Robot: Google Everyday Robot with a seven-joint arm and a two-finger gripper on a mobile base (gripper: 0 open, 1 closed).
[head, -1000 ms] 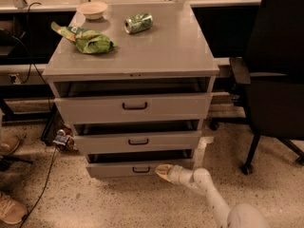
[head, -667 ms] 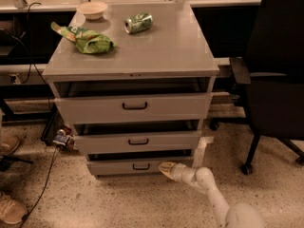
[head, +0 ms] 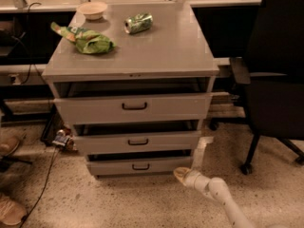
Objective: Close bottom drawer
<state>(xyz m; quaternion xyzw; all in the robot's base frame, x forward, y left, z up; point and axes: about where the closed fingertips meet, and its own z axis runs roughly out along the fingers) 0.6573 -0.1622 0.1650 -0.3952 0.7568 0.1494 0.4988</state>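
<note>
Two shoes are seen at the far left edge on the speckled floor, an upper shoe [head: 9, 145] and a lower shoe [head: 11, 211], and a dark cable [head: 40, 189] is trailed across the floor just to their right. A small colourful object [head: 61, 139] is lodged beside the lower left of the grey cabinet [head: 166, 56]. On the cabinet top, a pale bowl [head: 92, 9] is set at the back left, a crumpled green bag [head: 90, 42] is laid in front of it, and a green can [head: 138, 23] is laid on its side further right, apart from both. Below the top, three drawers are stacked, each shown pulled out a little with a dark gap above its front: the top drawer [head: 95, 109], the middle drawer [head: 171, 141] and the bottom drawer [head: 114, 167], the last being lowest in the cabinet, close to the floor, with a small black loop handle [head: 140, 166] at its centre. The gripper [head: 182, 174] is held low, near the floor, at the right end of the bottom drawer's front; whether it is touching the panel cannot be told, but it is clenched. The pale arm [head: 218, 194] is extended from it toward the lower right. A black office chair [head: 275, 80] is stood to the right of the cabinet.
</note>
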